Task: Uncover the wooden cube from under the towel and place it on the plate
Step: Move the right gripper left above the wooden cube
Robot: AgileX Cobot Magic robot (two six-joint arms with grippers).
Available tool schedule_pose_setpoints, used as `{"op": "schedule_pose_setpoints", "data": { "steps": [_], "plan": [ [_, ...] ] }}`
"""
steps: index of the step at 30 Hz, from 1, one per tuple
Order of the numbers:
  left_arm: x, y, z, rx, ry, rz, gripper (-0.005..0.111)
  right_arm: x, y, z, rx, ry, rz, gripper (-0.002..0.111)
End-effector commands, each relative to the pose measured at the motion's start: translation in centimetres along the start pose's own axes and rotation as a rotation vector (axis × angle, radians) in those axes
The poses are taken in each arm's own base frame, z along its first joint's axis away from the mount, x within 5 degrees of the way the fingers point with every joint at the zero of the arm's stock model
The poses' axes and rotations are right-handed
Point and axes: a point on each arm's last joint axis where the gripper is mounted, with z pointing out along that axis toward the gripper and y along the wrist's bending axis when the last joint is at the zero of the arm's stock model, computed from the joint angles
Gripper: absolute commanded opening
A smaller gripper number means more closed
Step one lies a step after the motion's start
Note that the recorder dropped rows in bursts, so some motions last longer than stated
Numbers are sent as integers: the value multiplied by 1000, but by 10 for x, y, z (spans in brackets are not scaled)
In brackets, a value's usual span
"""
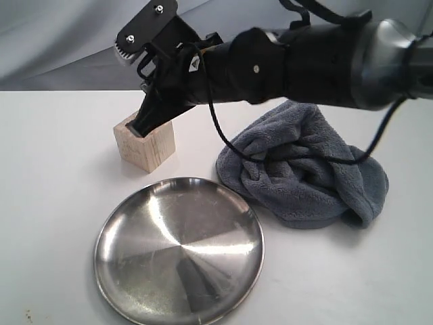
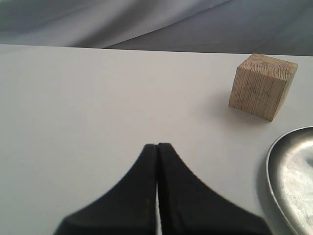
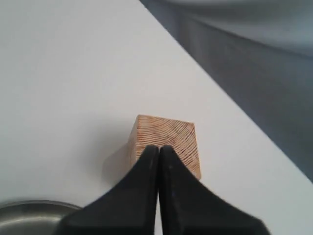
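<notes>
The wooden cube (image 1: 152, 145) stands uncovered on the white table, just behind the plate (image 1: 179, 250). My right gripper (image 1: 143, 124) reaches across from the right and hangs over the cube's top, jaws pressed together with nothing between them. In the right wrist view the shut tips (image 3: 159, 147) overlap the cube's (image 3: 168, 132) top face; whether they touch it I cannot tell. The towel (image 1: 304, 169) lies bunched to the right of the plate. My left gripper (image 2: 157, 145) is shut and empty over bare table, with the cube (image 2: 263, 87) and the plate's rim (image 2: 288, 181) beyond it.
The table's far edge meets a grey cloth backdrop (image 1: 54, 40) close behind the cube. The right arm's body (image 1: 304, 61) spans above the towel.
</notes>
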Motion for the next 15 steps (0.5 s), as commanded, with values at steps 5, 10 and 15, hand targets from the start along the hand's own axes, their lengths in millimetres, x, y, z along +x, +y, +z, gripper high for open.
{"op": "schedule_pose_setpoints", "data": {
  "steps": [5, 10, 15],
  "plan": [
    [0, 0, 0, 4, -9, 0, 1, -33, -43, 6, -216, 158, 149, 0],
    [0, 0, 0, 4, -9, 0, 1, -48, -68, 1, -227, 102, 206, 0],
    [0, 0, 0, 4, -9, 0, 1, -51, -78, 4, -153, 40, 205, 0]
  ]
}}
